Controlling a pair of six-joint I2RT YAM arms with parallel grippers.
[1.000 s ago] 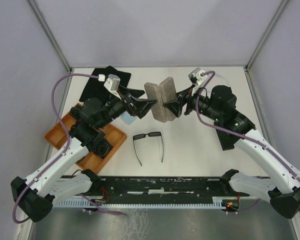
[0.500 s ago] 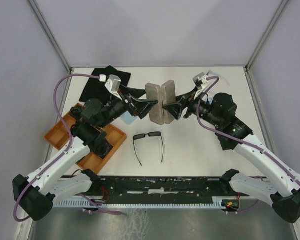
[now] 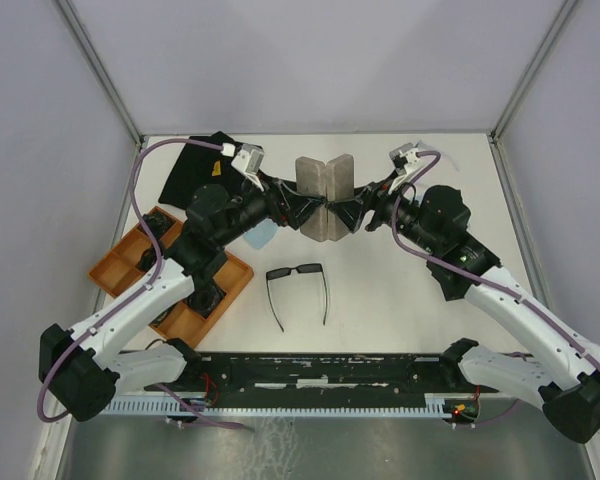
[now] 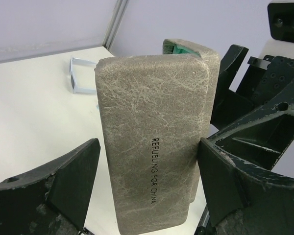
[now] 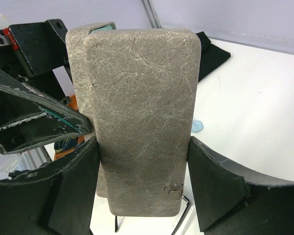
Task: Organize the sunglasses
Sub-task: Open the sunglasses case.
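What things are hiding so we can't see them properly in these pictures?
- Inside the grey case: the top view shows only a thin gap, and the wrist views show just its outer shells and a sliver of green lining.
- What lies in the orange tray: top view, the left arm covers most.
- The pale glasses frame: left wrist view, the case hides part.
- The left pincer: squeezing the case or not, too close to tell.

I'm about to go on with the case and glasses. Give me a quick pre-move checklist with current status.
1. Right gripper clamped on grey case: ok, fingers against both edges.
2. Left gripper grip on case: cannot tell, its fingers flank it, contact unclear.
3. Case opened wide: not ok, halves barely parted.
4. Black sunglasses folded: not ok, temples spread, lying on table.
5. Sunglasses clear of both grippers: ok.
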